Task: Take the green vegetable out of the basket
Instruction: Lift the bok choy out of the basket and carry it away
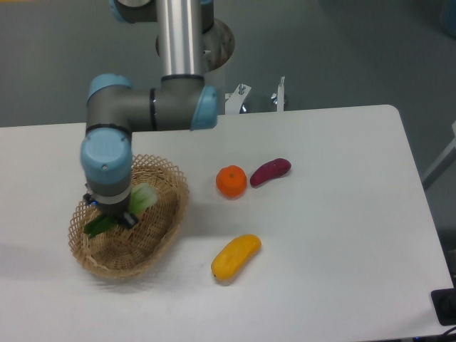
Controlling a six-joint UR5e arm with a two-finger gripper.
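The green vegetable, a small bok choy, is at my gripper, in the tan wicker basket [171, 214] at the left of the table or just being lifted from it. Its pale stalk base [144, 197] sticks out to the right of the arm's wrist and its dark green leaves [97, 226] stick out to the left. My gripper [114, 216] points straight down into the basket, at the middle of the bok choy. The wrist hides most of the gripper; only a dark fingertip [129, 218] shows at the vegetable. I cannot tell whether the jaws are closed on it.
An orange [231, 181] and a purple sweet potato [270, 171] lie right of the basket at mid-table. A yellow oblong fruit [236, 256] lies nearer the front. The arm's base stands behind the table's far edge.
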